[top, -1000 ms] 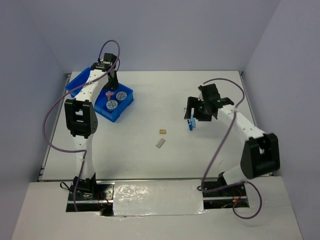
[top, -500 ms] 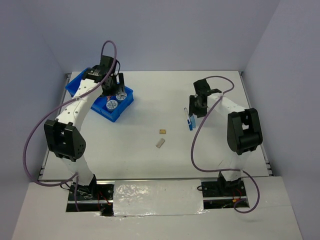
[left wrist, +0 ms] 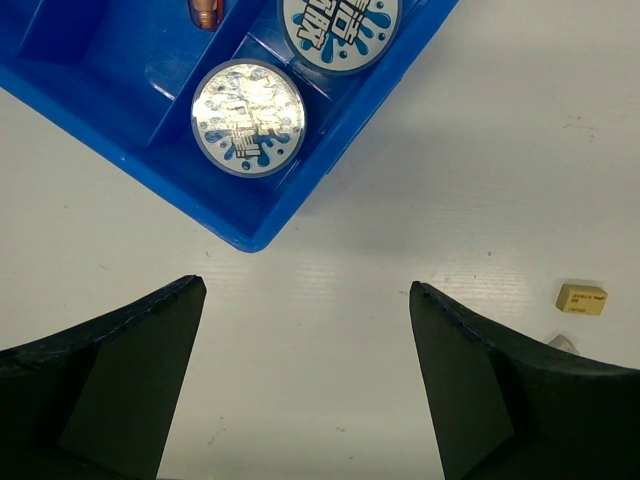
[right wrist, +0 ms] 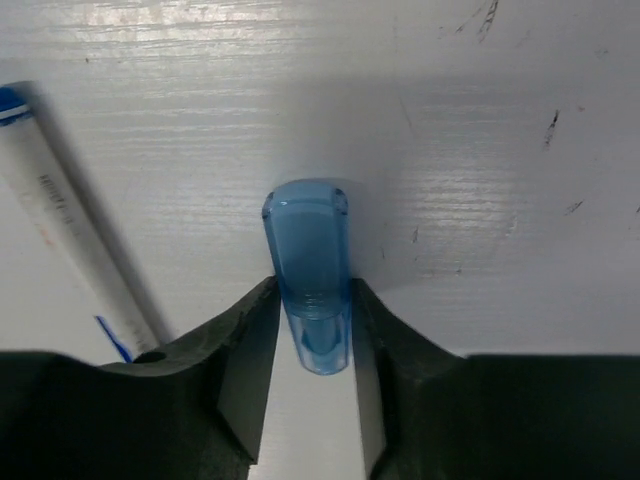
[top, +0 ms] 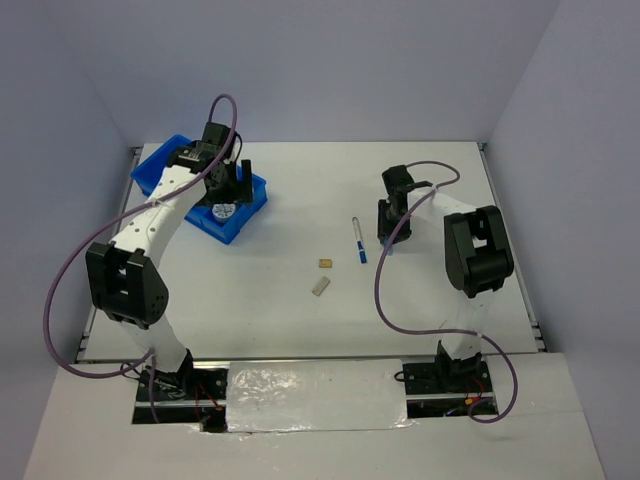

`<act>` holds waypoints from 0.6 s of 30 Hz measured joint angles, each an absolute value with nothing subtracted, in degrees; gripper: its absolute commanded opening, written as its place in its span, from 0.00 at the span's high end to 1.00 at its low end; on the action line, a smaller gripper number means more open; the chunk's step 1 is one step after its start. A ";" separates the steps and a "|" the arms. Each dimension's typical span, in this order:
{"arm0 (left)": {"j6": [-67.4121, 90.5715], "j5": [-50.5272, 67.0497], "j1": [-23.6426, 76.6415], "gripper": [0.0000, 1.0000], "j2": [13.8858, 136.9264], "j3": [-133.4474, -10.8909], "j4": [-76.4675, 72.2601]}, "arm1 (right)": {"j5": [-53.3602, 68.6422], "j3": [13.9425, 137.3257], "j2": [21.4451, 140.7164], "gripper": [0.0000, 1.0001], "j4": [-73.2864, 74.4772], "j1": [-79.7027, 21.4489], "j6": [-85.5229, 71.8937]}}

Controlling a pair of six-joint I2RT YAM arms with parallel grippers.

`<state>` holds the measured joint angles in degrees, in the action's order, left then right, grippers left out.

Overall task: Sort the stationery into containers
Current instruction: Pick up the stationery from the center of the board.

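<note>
**A:** How far along is your sort?

**B:** Partly done, I'd judge. Both patterned discs (left wrist: 247, 117) sit in one compartment of your blue tray (left wrist: 110, 80). A pink-orange stick (left wrist: 204, 12) shows its tip in the next compartment.

**A:** And what's left?

**B:** The pen (top: 358, 240), the tan cube (top: 326, 263) and the grey block (top: 320, 286) lie out on the surface (top: 430, 300), well apart from the tray.

**A:** What are your end effectors doing?

**B:** Your left end effector (left wrist: 305, 288) hangs spread wide and empty over the tray's corner. Your right end effector (right wrist: 310, 300) is down at the surface with its fingers pinched on a translucent blue cap (right wrist: 305, 250), just beside the pen.

**A:** What's changed from a second ago?

**B:** Your right end effector was spread wide above the pen. It has since dropped and closed on the cap. The pen now lies further left, clear of the cap. Your left arm has swung its elbow outward, and its end effector is still by the tray.
</note>
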<state>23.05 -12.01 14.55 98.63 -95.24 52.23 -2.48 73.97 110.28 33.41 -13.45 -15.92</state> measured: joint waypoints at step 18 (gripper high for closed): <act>23.83 0.49 14.55 0.01 97.93 -95.59 49.80 | 3.55 72.47 108.62 0.87 31.40 -13.52 -16.56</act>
